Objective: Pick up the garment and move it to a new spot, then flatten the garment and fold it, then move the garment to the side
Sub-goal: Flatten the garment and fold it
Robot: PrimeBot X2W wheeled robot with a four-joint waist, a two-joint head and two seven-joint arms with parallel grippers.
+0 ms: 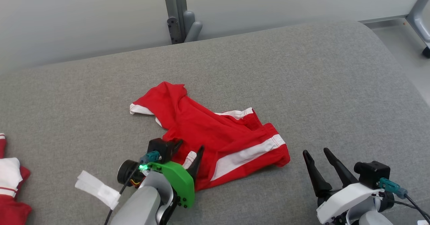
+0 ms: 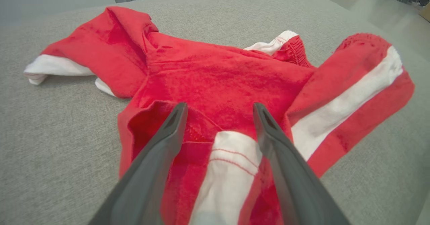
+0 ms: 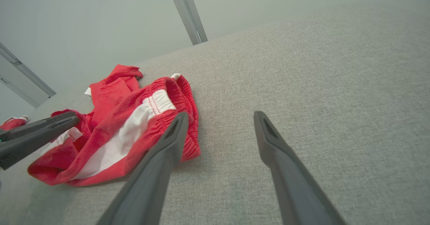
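A crumpled red garment with white stripes [image 1: 208, 130] lies in the middle of the grey cushioned surface [image 1: 302, 77]. My left gripper [image 1: 189, 148] stands open at the garment's near-left edge, its fingers straddling a red and white fold [image 2: 231, 151]. The garment [image 2: 215, 80] spreads away from those fingers. My right gripper [image 1: 315, 155] is open with nothing in it, apart from the garment, just right of its striped end [image 3: 134, 130]. The left gripper's fingers [image 3: 37, 130] show at the left edge of the right wrist view.
A second red and white garment [image 1: 10, 184] lies at the surface's left edge. A white tag [image 1: 97, 188] hangs from my left arm. A grey metal post [image 1: 179, 13] stands behind the surface, and the floor [image 1: 403, 50] lies beyond the right edge.
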